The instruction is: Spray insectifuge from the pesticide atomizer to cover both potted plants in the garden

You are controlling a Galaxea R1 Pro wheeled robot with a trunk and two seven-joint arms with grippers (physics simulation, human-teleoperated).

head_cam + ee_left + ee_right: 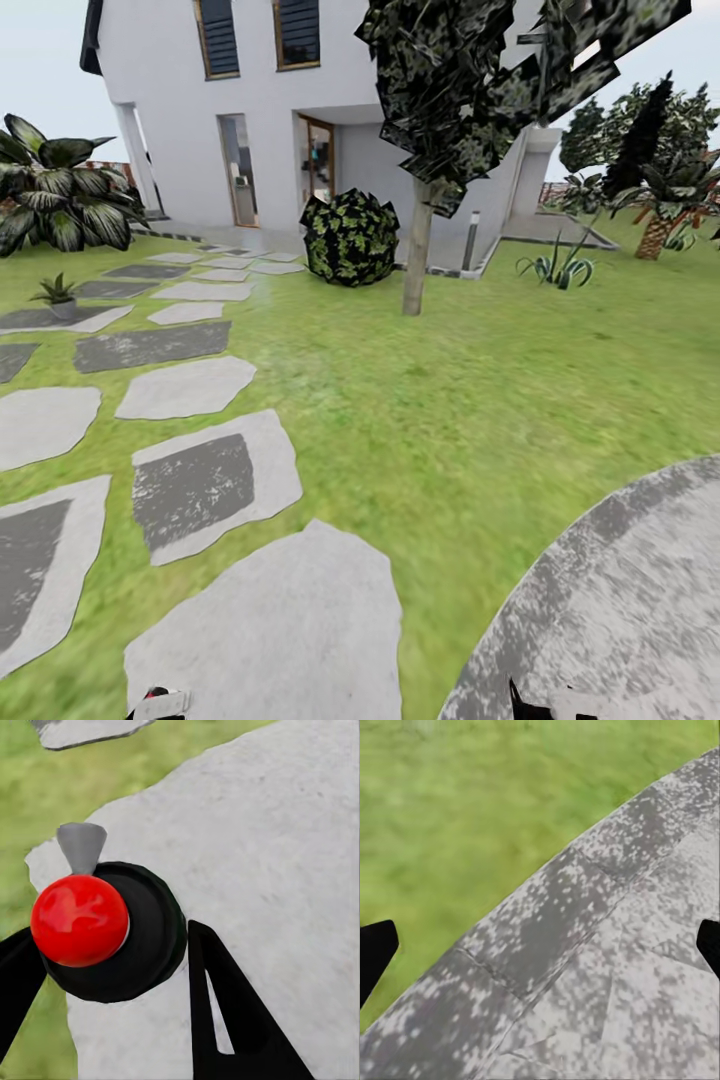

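In the left wrist view the pesticide atomizer (146, 926) sits between my left gripper's (112, 956) black fingers, which are shut on its dark round body. Its red ball faces the camera and its grey nozzle points toward the picture's top, over a pale stepping stone (270, 855). A bit of the atomizer's red top (160, 703) peeks in at the bottom edge of the head view. One potted plant (57, 294), a small green rosette in a grey pot, stands far left on a stepping stone. My right gripper (544, 945) hangs open over the rim of the grey paved patio (585, 975).
Grey and white stepping stones (215, 485) run from me toward the white house (250, 90). A round bush (350, 238) and a tree trunk (417, 250) stand mid-lawn. A big broad-leaved bush (55, 190) grows far left. The patio (620, 600) curves at right.
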